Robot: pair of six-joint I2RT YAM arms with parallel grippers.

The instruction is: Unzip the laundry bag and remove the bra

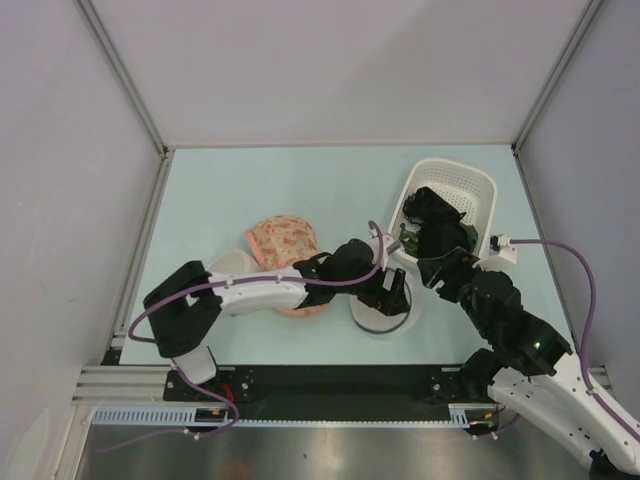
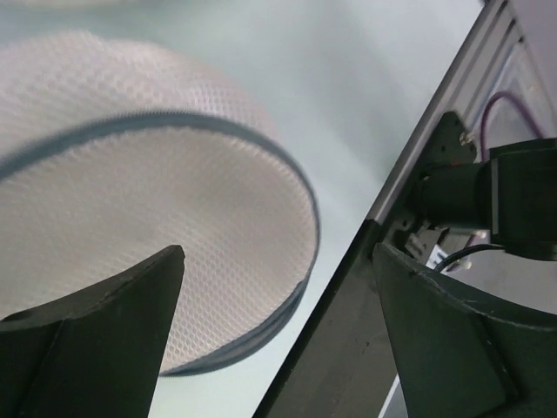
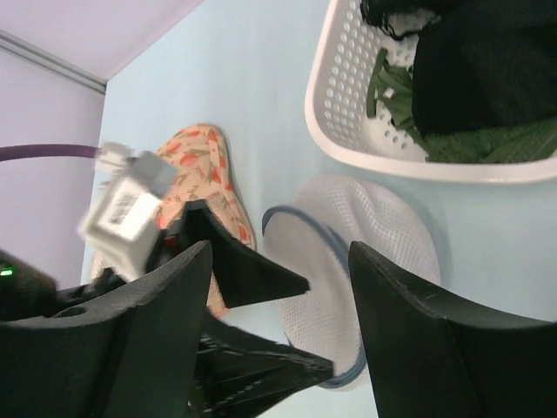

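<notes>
The laundry bag, a round white mesh drum with a dark zipper band, lies near the table's front middle. It fills the left wrist view and sits low in the right wrist view. My left gripper hangs open just over the bag, nothing between its fingers. My right gripper stands open and empty between bag and basket. Black soft fabric, the bra as far as I can tell, lies in the basket.
The white perforated basket at the right also holds a green cloth. A peach floral padded item lies left of the bag, a white item beside it. The metal front rail is close.
</notes>
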